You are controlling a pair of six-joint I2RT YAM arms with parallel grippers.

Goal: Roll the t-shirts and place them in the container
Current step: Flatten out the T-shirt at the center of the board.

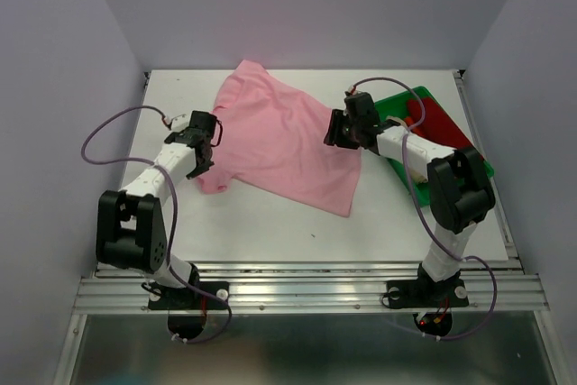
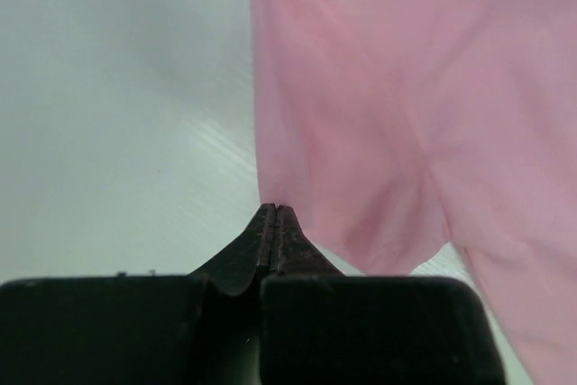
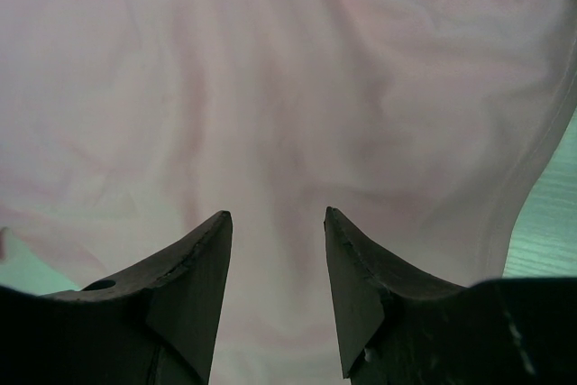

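Your left gripper (image 2: 273, 215) is pinched shut, tips right at the pink shirt (image 2: 406, 114) edge; you can't tell if cloth is caught. The shirt lies spread mid-table (image 1: 270, 232). Your right gripper (image 3: 276, 214) hangs open over its 3 o'clock side. Further toward 3 o'clock, the tray (image 1: 482, 164) holds a red shirt (image 1: 442, 119).

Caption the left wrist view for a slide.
Left gripper, fingers shut, tips at the edge of the light pink soft cloth t-shirt on the white table.
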